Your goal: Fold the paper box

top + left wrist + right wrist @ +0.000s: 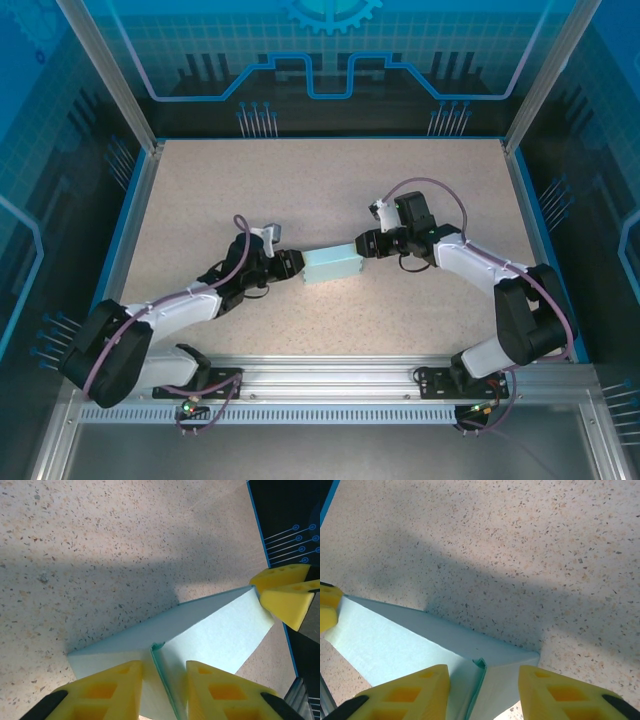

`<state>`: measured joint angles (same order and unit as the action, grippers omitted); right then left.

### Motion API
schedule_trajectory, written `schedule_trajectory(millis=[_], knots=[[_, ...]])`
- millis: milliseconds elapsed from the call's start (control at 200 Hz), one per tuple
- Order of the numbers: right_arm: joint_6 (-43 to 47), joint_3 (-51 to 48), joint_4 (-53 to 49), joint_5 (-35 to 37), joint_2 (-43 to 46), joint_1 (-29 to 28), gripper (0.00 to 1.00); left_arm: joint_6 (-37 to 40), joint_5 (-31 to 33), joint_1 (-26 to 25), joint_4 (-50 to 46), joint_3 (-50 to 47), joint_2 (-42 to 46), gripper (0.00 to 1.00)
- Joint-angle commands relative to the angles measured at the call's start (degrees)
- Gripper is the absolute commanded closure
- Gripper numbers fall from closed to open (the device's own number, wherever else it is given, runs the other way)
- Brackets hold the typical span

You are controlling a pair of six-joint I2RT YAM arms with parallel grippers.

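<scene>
Top external view has the box [333,264] lying as a small shallow block near the middle of the surface [300,180], end-on between the two arms. The left tool [293,265] meets its left end and the right tool [361,245] its right end. Braced from both ends like this, the light card should not slide while either end is worked. Left wrist view looks along the box from its own end: the yellow fingers [107,692] stand partly spread, astride a thin raised seam where two panels of card meet, and pale card fills the gap between them. The other tool's yellow tips [285,595] sit against the far end. Whether the left pads are pressing the card or only flanking the seam I cannot tell, since the contact faces lie below the frame edge. Right wrist view gives the mirror of this: its fingers [405,692] are also partly spread on either side of the same kind of seam, the opposite tip [327,607] touching the far corner, and again I cannot tell whether they pinch the card or merely straddle it. The placement suggests each tool is set to squeeze or tuck an end flap. The body looks formed, so I judge the fold nearly done, with only the ends left to seat. The thin card could buckle if either side pushes inward too hard.
</scene>
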<state>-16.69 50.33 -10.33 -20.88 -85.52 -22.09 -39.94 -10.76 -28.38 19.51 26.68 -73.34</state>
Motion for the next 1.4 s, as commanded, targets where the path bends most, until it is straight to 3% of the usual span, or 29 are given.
schedule_trajectory(millis=[0, 280, 670, 1206, 1396], knots=[[0.8, 2.1, -6.7, 1.7, -1.5, -0.3, 0.58, 3.3, 3.7, 0.6, -12.7, -1.1, -4.8, 0.71], [0.8, 5.4, -8.4, -3.9, 0.3, 2.5, 0.54, 5.9, 4.0, 0.7, -13.2, 3.9, -6.9, 0.70], [1.0, 0.4, -7.0, -6.1, -1.5, 3.3, 0.54, 5.9, 3.6, 0.7, -12.7, 3.6, -7.4, 0.66], [-2.3, -9.3, -0.5, -3.4, -3.2, 3.1, 0.72, 3.7, 1.7, 0.6, -9.0, 0.2, -9.9, 0.65], [-1.7, -5.5, -2.5, -2.5, -0.4, 2.5, 0.63, 5.0, 1.6, 0.6, -11.4, 3.4, -7.0, 0.60]])
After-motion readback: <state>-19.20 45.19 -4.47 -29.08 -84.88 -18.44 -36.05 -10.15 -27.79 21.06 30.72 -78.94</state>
